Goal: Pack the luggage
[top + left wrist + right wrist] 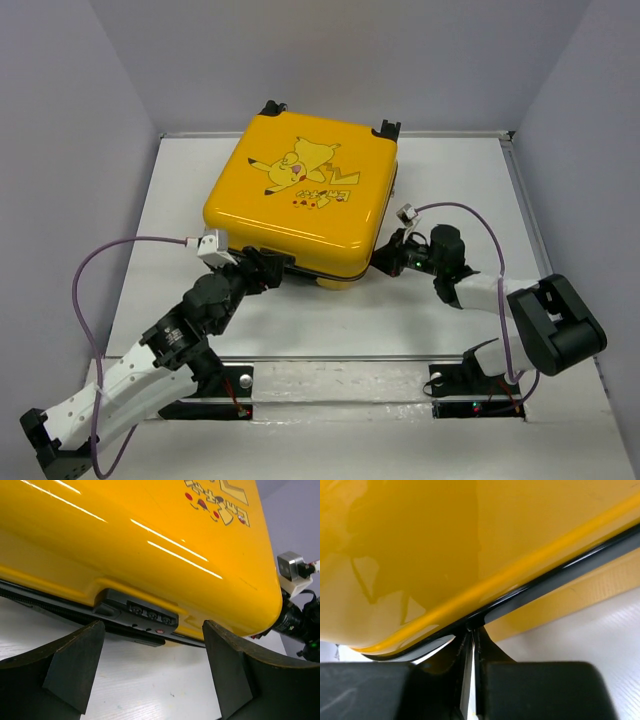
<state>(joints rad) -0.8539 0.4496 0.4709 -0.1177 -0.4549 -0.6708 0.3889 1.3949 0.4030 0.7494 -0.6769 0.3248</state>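
The luggage [300,200] lies shut and flat toward the back of the white worktop [340,320]. Its glossy yellow shell faces up, and two wheels [272,106] are at its far edge. A cartoon Pikachu is printed on the lid beside blocky stylised lettering with red dots. The lettering cannot be read in the top view or the left wrist view.

Only the left wrist view shows a black lock [145,616] with small dials on the near edge. The left end effector [268,268] has its fingers [75,665] spread wide either side of the lock, touching nothing.

Both wrist views show the black zipper trim [560,577] close up. The right end effector [388,260], at the near right corner, has its fingers [530,690] almost together, with their tips at that trim. Whether they pinch anything cannot be told.
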